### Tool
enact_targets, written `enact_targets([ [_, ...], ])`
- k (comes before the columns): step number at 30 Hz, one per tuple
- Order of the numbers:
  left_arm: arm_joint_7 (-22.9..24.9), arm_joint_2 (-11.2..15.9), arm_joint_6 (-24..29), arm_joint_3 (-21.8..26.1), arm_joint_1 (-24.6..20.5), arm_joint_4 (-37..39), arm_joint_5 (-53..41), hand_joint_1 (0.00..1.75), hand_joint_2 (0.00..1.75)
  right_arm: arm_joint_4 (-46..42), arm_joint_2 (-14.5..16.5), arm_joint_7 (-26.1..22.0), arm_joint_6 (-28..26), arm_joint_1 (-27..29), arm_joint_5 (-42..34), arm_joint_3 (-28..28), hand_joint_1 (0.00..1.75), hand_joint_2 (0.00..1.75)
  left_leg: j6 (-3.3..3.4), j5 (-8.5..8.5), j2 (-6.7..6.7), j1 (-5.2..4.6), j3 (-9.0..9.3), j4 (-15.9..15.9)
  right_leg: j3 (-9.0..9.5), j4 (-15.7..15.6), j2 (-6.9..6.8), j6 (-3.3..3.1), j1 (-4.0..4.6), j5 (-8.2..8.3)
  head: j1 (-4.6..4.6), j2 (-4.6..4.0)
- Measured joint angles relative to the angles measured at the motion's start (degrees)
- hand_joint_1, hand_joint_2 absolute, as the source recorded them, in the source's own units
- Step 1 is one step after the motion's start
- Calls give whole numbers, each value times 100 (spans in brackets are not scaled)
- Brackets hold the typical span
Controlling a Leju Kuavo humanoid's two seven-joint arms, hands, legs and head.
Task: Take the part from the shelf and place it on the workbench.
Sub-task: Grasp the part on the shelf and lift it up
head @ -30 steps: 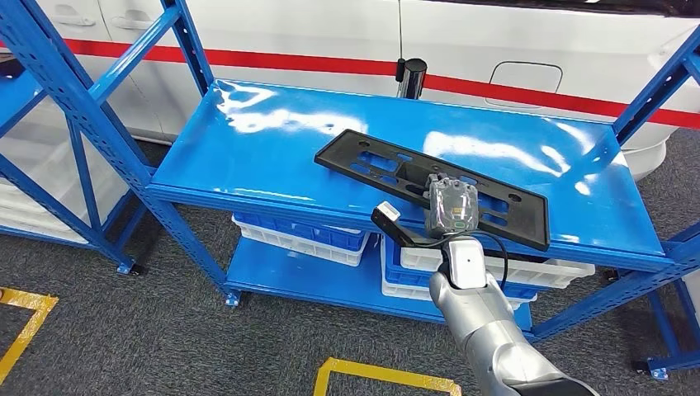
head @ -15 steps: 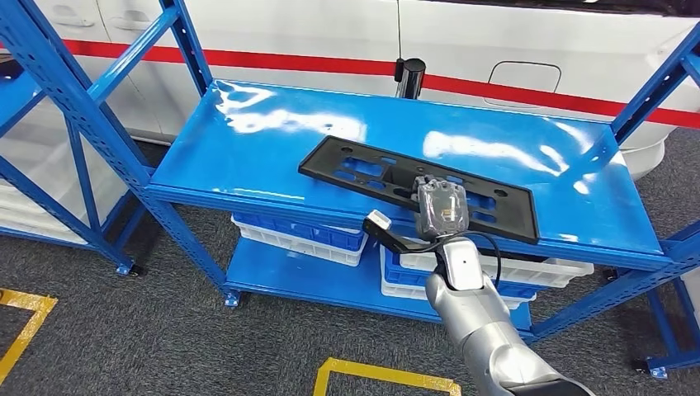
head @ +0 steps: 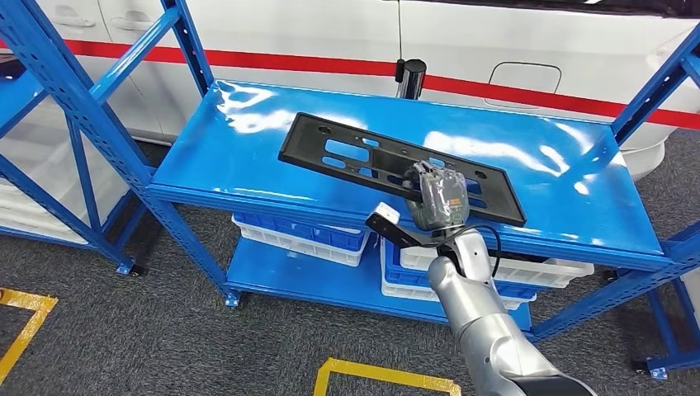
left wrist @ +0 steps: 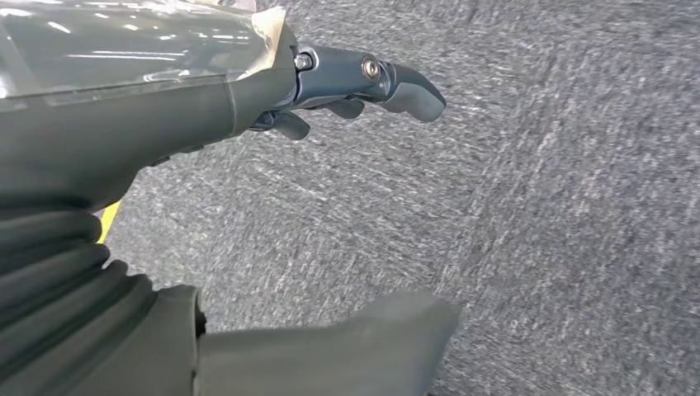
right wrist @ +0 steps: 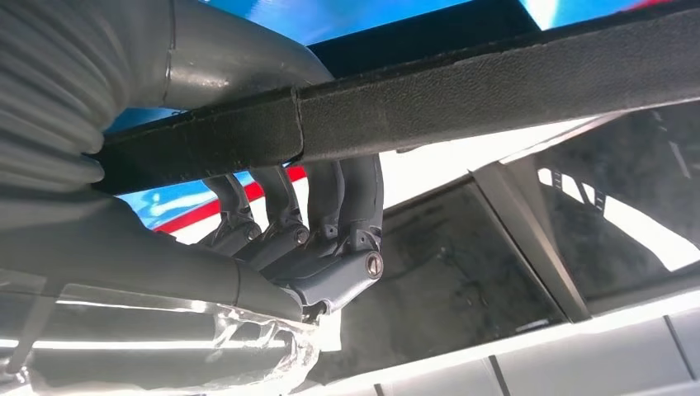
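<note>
A: Over the top deck of the blue shelf (head: 248, 157), the right hand (head: 440, 200) has the part (head: 388, 161), a long, flat black plate with cut-out slots. The far end looks tilted up off the deck; whether the near edge is touching, I can't tell.

B: Where is the grip?

A: On the near long edge, right of the middle. In the right wrist view the fingers (right wrist: 318, 210) curl over one face of the part (right wrist: 495, 91) and the thumb presses the other, so the hand is clamped on the edge.

B: And the left hand?

A: The left hand (left wrist: 248, 91) hangs over grey carpet with nothing in it; its fingers are slack and apart, so I'd call it open.

B: How will the plate handle?

A: It looks like moulded plastic: light, fairly stiff, probably a bit slick. Being long and held off-centre, the longer free end will want to sag and twist in the grip. A hold nearer the middle, or through one of the slots, would balance better.

B: What could go wrong?

A: It could swing into a blue upright (head: 99, 124) when carried out, or slip if the pinch loosens. It isn't fragile, I'd guess, but a drop could crack a thin rib.
</note>
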Motion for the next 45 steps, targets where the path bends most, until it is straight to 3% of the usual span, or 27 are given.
enact_targets([
  [5,169,-35,-8,-5,2,0,32,0,175,110,21,-760,28,-183,-1081,13,175,175,0,0,0,0,0,0,-1,0,0,0,0,0,-1,0],
  [10,250,-67,-15,-37,9,0,37,0,175,-243,-159,-909,241,-147,-2669,726,175,175,0,-1,1,0,2,0,-5,-1,1,0,-1,0,0,0],
  [15,256,-97,15,-75,41,1,81,0,175,-1527,-615,-840,760,415,-4060,1643,175,175,2,-3,0,0,3,1,-5,-2,0,1,-2,-1,-1,0],
  [21,297,-113,-85,-222,75,2,68,0,175,-3281,-1327,-528,1187,1180,-4829,2254,175,175,3,-5,-7,-1,-8,1,-10,-3,-6,2,-3,-1,-2,0],
  [31,610,-135,-390,-599,73,2,-166,0,175,-5442,-2424,-390,1851,1942,-6004,2156,175,175,7,-8,-9,-6,-20,2,-16,-4,-9,3,-5,-2,-2,0],
  [45,730,-239,-772,-808,54,2,-61,0,175,-6783,-3176,168,3198,1979,-7405,1434,175,175,11,-9,-9,-5,-18,3,-16,-5,-11,4,-6,-3,-1,0],
])
